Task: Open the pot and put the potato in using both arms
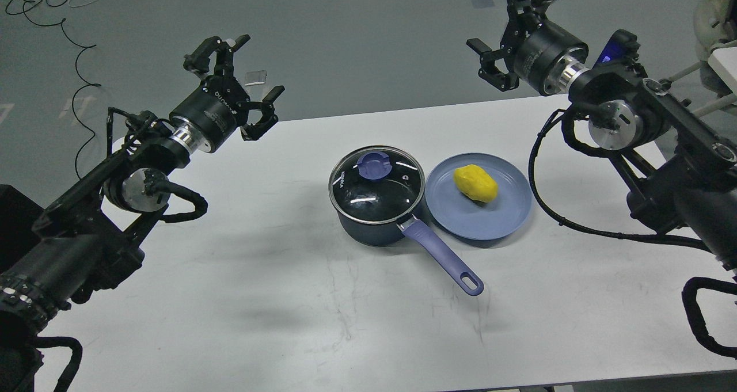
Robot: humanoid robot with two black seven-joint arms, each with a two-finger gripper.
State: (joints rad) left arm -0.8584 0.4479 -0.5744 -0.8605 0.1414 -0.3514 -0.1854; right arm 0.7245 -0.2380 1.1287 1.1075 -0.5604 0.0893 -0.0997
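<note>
A dark blue pot [377, 222] stands at the middle of the white table [288, 300]. Its glass lid [376, 185] is on, with a purple knob [373, 166]. Its purple handle [442, 257] points toward the front right. A yellow potato [475, 183] lies on a blue plate [495, 219] just right of the pot. My left gripper [242, 72] is open and empty, raised over the table's far left edge. My right gripper [506, 21] is open and empty, raised beyond the table's far right edge. Both are well away from the pot.
Black cables [75, 35] lie on the grey floor at the far left. A pale chair [714, 23] stands at the far right. The table's front edge runs along the bottom of the view.
</note>
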